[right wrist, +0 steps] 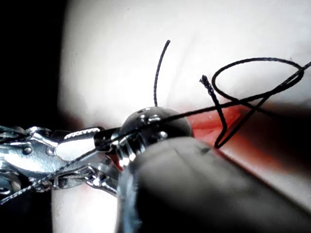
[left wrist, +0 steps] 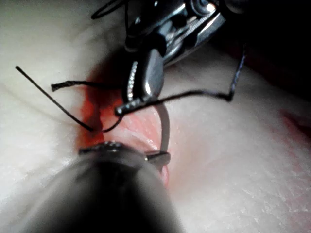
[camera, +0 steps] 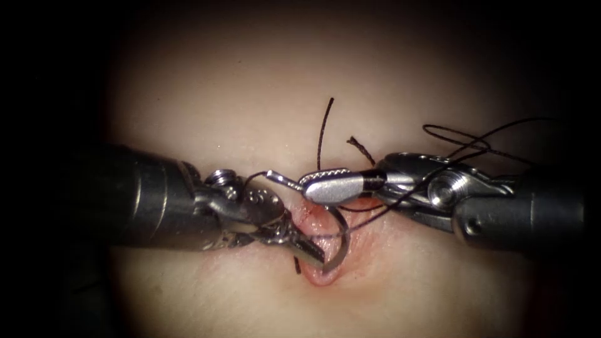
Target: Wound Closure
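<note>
The curved needle arcs over the lower end of the cut in the tissue, and its visible curve lies free above the surface. My left tool comes in from the left and is shut on the needle near its lower end. The same grip appears in the left wrist view, where the left tool holds the needle. My right tool reaches in from the right and is shut on the needle's upper end. Thread runs from there toward the right.
Dark thread loops lie over the right tool's wrist. Two cut thread ends stick up above the cut, and a short one lies by the left jaws. Red fluid stains the cut's edges.
</note>
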`<state>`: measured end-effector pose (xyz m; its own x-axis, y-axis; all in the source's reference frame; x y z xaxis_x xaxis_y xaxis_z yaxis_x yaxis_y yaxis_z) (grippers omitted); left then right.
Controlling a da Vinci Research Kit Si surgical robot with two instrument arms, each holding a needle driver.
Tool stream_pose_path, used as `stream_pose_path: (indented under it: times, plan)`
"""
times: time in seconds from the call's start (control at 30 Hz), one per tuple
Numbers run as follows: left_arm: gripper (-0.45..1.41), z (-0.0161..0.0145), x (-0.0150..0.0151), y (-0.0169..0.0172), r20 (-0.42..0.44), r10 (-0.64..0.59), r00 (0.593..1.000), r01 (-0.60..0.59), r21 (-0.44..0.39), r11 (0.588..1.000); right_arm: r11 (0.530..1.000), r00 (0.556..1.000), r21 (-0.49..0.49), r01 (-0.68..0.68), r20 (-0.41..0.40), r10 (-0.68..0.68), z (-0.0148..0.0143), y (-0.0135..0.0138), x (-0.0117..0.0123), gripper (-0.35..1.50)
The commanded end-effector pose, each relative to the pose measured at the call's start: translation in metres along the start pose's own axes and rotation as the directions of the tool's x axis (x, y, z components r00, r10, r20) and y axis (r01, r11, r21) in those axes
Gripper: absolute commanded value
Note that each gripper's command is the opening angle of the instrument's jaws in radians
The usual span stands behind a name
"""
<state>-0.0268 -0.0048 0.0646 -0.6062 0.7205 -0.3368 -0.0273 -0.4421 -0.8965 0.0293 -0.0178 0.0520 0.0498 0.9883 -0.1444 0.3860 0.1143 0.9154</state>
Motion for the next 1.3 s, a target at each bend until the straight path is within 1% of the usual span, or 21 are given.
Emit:
stream_pose_path:
  times: [0.03, 0.17, 0.33, 0.47, 0.5, 0.57, 0.67, 0.7, 0.73, 0.77, 0.8, 0.83, 0.93, 0.97, 1.03, 1.1, 1.13, 1.17, 1.2, 1.23, 1.3]
  plan:
    - [-0.45, 0.0006, 0.0, -0.0004, 0.0, 0.0, 1.0, 0.0, -0.001, 1.0, 1.0, 1.0, 0.012, -0.002, -0.005, 0.002, 0.0017, 0.0007, -0.0004, -0.35]
    - [-0.45, 0.0006, 0.0, -0.0004, 0.0, 0.0, 1.0, 0.0, -0.001, 1.0, 1.0, 1.0, 0.018, -0.002, 0.002, 0.002, 0.002, 0.0008, -0.0007, -0.35]
    - [-0.45, 0.0005, 0.0, -0.0004, -0.002, -0.001, 1.0, 0.001, 0.0, 1.0, 1.0, 1.0, 0.011, -0.005, -0.004, 0.006, 0.0013, 0.0009, 0.0002, -0.35]
    - [-0.45, -0.0007, 0.0006, -0.0001, -0.019, -0.006, 1.0, 0.006, 0.003, 1.0, 0.991, 0.991, -0.023, 0.133, -0.003, -0.133, 0.0002, 0.0018, 0.0015, -0.35]
    - [-0.45, -0.0014, 0.0008, -0.0001, -0.028, -0.01, 1.0, 0.011, 0.013, 1.0, 0.967, 0.969, -0.071, 0.244, -0.009, -0.246, -0.0005, 0.002, 0.0026, -0.35]
    - [-0.45, -0.0016, 0.0008, -0.0001, -0.032, -0.012, 0.999, 0.012, 0.015, 1.0, 0.961, 0.963, -0.076, 0.266, -0.01, -0.268, -0.0009, 0.002, 0.003, -0.35]
    - [-0.45, -0.0021, 0.0008, 0.0, -0.036, -0.016, 0.999, 0.017, 0.019, 1.0, 0.922, 0.927, -0.121, 0.369, -0.02, -0.374, -0.0021, 0.0015, 0.0048, -0.35]
    - [-0.28, -0.0022, 0.0008, 0.0, -0.037, -0.017, 0.999, 0.018, 0.019, 1.0, 0.905, 0.914, -0.153, 0.396, -0.025, -0.404, -0.0024, 0.0013, 0.0054, -0.35]
    - [-0.2, -0.0024, 0.0009, 0.0, -0.043, -0.019, 0.999, 0.02, 0.023, 1.0, 0.882, 0.896, -0.189, 0.431, -0.026, -0.444, -0.0027, 0.0008, 0.0063, 0.0]
    - [-0.11, -0.0025, 0.001, 0.0001, -0.046, -0.02, 0.999, 0.021, 0.024, 0.999, 0.869, 0.887, -0.211, 0.447, -0.024, -0.462, -0.003, 0.0004, 0.0069, 0.19]
    - [-0.03, -0.0027, 0.0011, 0.0001, -0.051, -0.016, 0.999, 0.017, 0.027, 0.999, 0.857, 0.878, -0.228, 0.462, -0.022, -0.479, -0.0033, -0.0001, 0.0075, 0.22]
    - [0.17, -0.0029, 0.0012, 0.0002, -0.057, -0.012, 0.998, 0.013, 0.03, 0.999, 0.848, 0.874, -0.252, 0.465, -0.022, -0.486, -0.0035, -0.0007, 0.0081, 0.29]
    - [0.59, -0.0042, 0.0019, 0.0005, -0.088, 0.024, 0.996, -0.019, 0.051, 0.998, 0.768, 0.815, -0.333, 0.548, 0.005, -0.579, -0.004, -0.0024, 0.0101, 0.49]
    - [0.64, -0.0046, 0.002, 0.0006, -0.096, 0.031, 0.995, -0.026, 0.057, 0.998, 0.713, 0.773, -0.362, 0.601, 0.035, -0.633, -0.0041, -0.003, 0.0108, 0.58]
    - [0.68, -0.0056, 0.0022, 0.0008, -0.116, 0.032, 0.993, -0.024, 0.071, 0.997, 0.616, 0.714, -0.449, 0.647, 0.073, -0.697, -0.0041, -0.0036, 0.0117, 0.64]
    - [0.71, -0.0064, 0.0024, 0.0008, -0.13, 0.039, 0.991, -0.029, 0.082, 0.996, 0.513, 0.653, -0.524, 0.679, 0.113, -0.749, -0.004, -0.0039, 0.0119, 0.86]
    - [0.74, -0.0069, 0.0025, 0.0008, -0.139, 0.038, 0.99, -0.025, 0.089, 0.996, 0.472, 0.63, -0.551, 0.689, 0.131, -0.766, -0.004, -0.0039, 0.0118, 1.06]
    - [0.74, -0.0072, 0.0026, 0.0009, -0.144, 0.038, 0.989, -0.024, 0.097, 0.995, 0.425, 0.606, -0.575, 0.699, 0.16, -0.779, -0.0039, -0.004, 0.0113, 1.06]
    - [0.74, -0.0078, 0.0028, 0.0008, -0.156, 0.033, 0.987, -0.016, 0.11, 0.994, 0.373, 0.598, -0.6, 0.708, 0.229, -0.768, -0.0036, -0.0042, 0.0105, 1.05]
    - [0.74, -0.0078, 0.0028, 0.0008, -0.156, 0.033, 0.987, -0.016, 0.11, 0.994, 0.373, 0.598, -0.6, 0.708, 0.229, -0.768, -0.0036, -0.0042, 0.0105, 1.05]
    - [0.74, -0.0084, 0.0029, 0.0008, -0.166, 0.029, 0.986, -0.008, 0.126, 0.992, 0.291, 0.57, -0.607, 0.739, 0.336, -0.75, -0.003, -0.0045, 0.0098, 1.13]
